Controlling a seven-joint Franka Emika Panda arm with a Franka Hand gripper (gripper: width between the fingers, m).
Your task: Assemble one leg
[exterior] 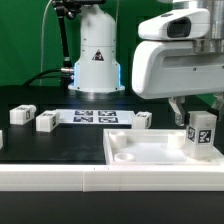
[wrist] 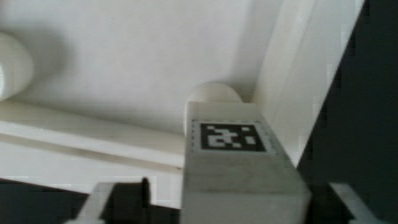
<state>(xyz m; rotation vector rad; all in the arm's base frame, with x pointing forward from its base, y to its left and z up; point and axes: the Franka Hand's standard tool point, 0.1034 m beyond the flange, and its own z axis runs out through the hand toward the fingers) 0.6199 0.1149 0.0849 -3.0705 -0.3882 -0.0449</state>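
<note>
We see the leg (exterior: pixel 202 135) standing upright inside the large white raised-rim panel (exterior: pixel 150 152), close by that panel's rim on the exterior view's right. The tool (wrist: pixel 228 203) straddles the leg with its jaws spread, a gap showing on one side, so it grips nothing. Beyond the panel, other white blocks (exterior: pixel 46 121) and the marker board (exterior: pixel 95 117) lie on the black tabletop (exterior: pixel 55 148).
</note>
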